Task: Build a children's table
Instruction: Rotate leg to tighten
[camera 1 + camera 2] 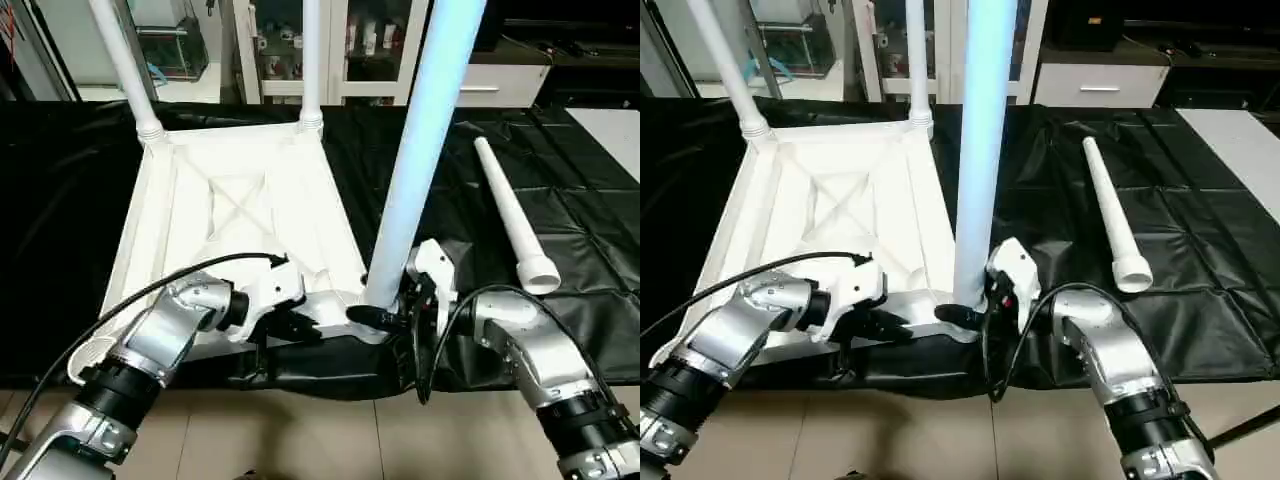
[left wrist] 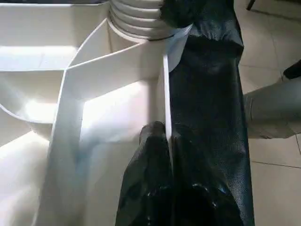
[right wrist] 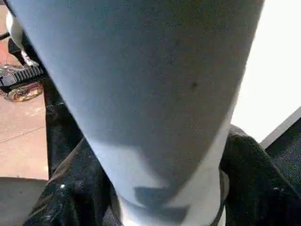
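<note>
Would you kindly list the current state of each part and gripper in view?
Tabletop: upside down, ribbed underside up.
Two far legs: upright in their sockets.
Near right leg: standing in its corner socket.
Fourth leg: lying loose on the black cover.
Left gripper: shut on the tabletop's near rim.
Right gripper: around the near right leg's base.

head stereo pair: high, facing forward and down over silver forearms, sharing the upturned white plastic ribbed tabletop (image 1: 240, 210) on the black-covered work table (image 1: 590, 250) | left wrist: pressed close to tabletop's near rim | right wrist: right against the upright white tapered tube leg (image 3: 155, 94)
</note>
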